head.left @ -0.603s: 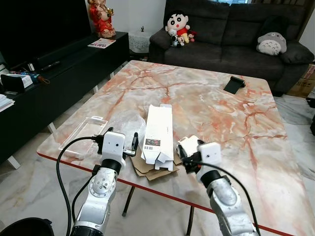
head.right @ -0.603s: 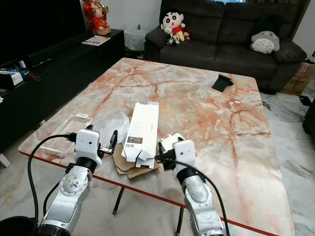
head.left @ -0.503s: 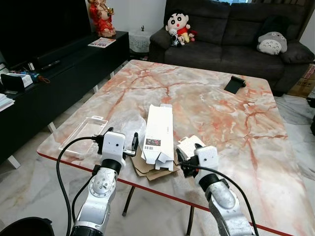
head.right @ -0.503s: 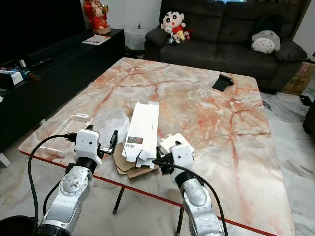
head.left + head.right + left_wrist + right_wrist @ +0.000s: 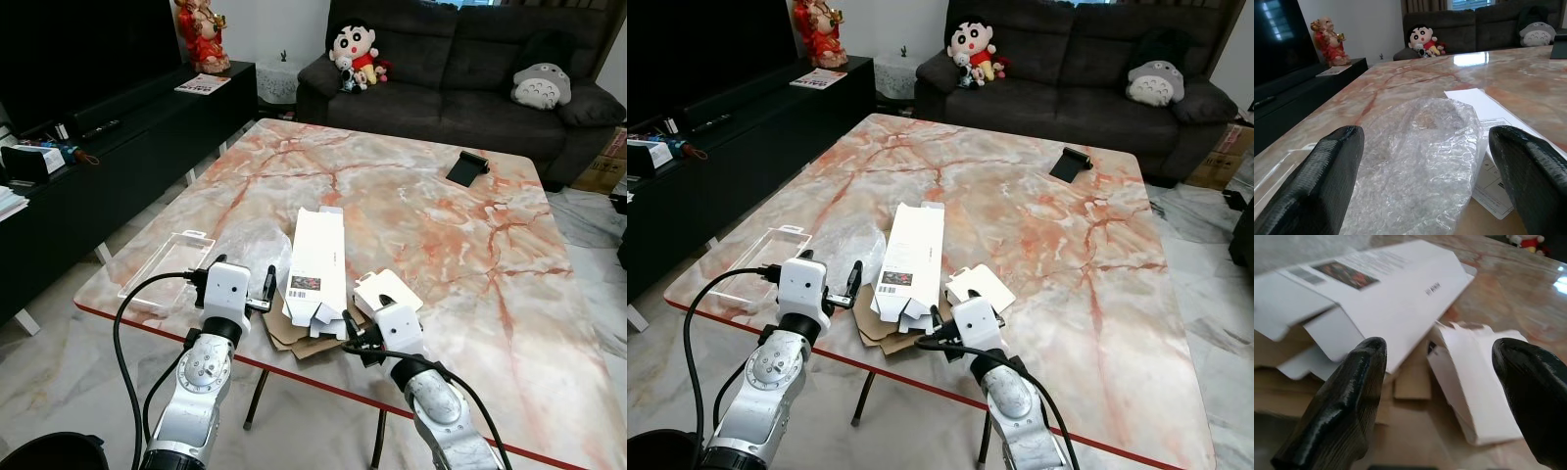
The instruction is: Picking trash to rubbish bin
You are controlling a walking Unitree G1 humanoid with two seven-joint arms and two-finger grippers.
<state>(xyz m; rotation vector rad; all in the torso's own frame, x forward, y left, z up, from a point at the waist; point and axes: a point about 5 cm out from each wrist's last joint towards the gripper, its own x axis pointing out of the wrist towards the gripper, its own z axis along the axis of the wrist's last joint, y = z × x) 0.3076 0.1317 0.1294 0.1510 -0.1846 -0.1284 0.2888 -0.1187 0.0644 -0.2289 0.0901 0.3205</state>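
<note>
An open white carton (image 5: 318,266) lies on a brown cardboard sheet (image 5: 291,338) near the marble table's front edge. A small folded white card (image 5: 388,291) sits just right of them. Crumpled bubble wrap (image 5: 1415,147) lies left of the carton, and a clear plastic blister pack (image 5: 165,266) further left. My left gripper (image 5: 1425,166) hovers at the table edge, open, facing the bubble wrap. My right gripper (image 5: 1442,401) is low at the front edge, open, its fingers (image 5: 1352,396) spanning the carton's flap, the brown sheet and the white card (image 5: 1474,382). Neither holds anything.
A black phone-like object (image 5: 466,167) lies at the table's far right. A dark sofa (image 5: 460,69) with plush toys stands behind, a black TV console (image 5: 118,127) to the left. A dark round object (image 5: 49,452) sits on the floor at lower left.
My right gripper has moved left and lower, from over the small white card to the brown sheet's front edge; the card now lies uncovered. The left arm has stayed still.
</note>
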